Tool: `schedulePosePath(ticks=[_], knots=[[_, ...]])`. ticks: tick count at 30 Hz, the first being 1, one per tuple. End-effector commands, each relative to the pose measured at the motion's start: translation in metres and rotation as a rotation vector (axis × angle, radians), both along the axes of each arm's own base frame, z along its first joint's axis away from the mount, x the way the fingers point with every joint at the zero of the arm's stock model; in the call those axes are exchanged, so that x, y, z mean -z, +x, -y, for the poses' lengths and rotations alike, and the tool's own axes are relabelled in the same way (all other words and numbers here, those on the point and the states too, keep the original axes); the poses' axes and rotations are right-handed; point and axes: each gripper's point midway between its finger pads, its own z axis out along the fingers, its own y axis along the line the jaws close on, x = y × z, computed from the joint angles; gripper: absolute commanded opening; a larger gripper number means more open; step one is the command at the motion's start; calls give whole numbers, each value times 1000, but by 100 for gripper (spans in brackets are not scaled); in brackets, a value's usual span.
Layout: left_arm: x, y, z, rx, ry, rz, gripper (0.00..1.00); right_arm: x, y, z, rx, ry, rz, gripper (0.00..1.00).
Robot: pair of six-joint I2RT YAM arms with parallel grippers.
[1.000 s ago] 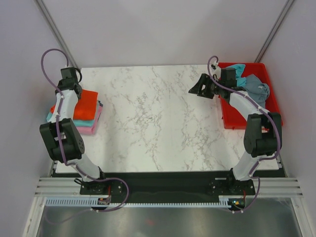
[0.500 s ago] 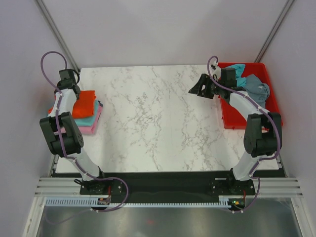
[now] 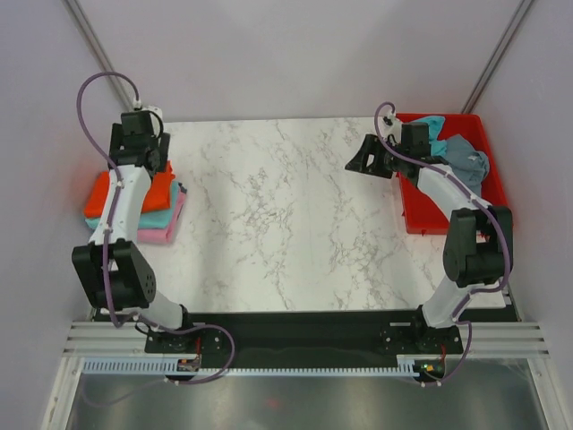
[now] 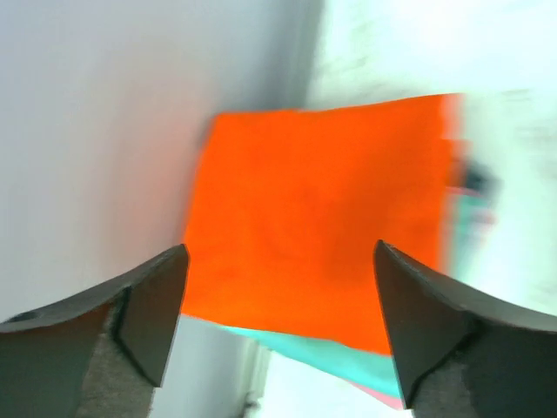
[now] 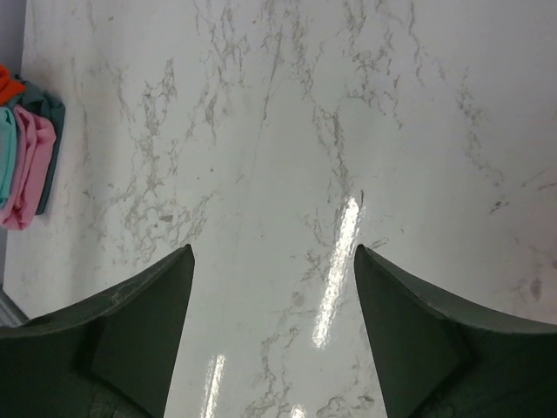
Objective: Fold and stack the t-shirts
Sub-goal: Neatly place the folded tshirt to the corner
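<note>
A folded bright orange t-shirt (image 3: 97, 199) (image 4: 322, 218) lies on top of a stack at the table's left edge. Under it are a teal shirt (image 4: 348, 357) and a pink shirt (image 3: 161, 229). My left gripper (image 3: 141, 152) (image 4: 280, 251) hovers above the stack, open, with nothing between its fingers. My right gripper (image 3: 354, 163) (image 5: 272, 252) hangs open and empty over bare marble at the back right. Behind it, a grey-blue shirt (image 3: 466, 161) and a teal shirt (image 3: 432, 125) lie crumpled in the red tray (image 3: 419, 213).
The marble table (image 3: 286, 224) runs between the stack and the tray. Grey walls close in on the left, back and right. In the right wrist view the stack (image 5: 26, 174) shows at the far left edge.
My left gripper has opened and let go of the orange shirt, then lifted away toward the back. The orange shirt now lies flat on the stack. The right gripper has hardly moved.
</note>
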Motion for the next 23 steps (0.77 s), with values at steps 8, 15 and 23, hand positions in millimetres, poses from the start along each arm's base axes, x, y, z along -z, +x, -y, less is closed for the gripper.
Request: schedulePosePath(ticks=[8, 15, 23], knots=[[-91, -26, 183, 460, -837, 340, 99, -83, 22, 96, 359, -431, 240, 98], [-51, -36, 184, 387, -939, 317, 99, -103, -13, 138, 543, -561, 259, 98], [-49, -47, 197, 469, -975, 254, 99, -97, -48, 136, 500, -555, 247, 98]])
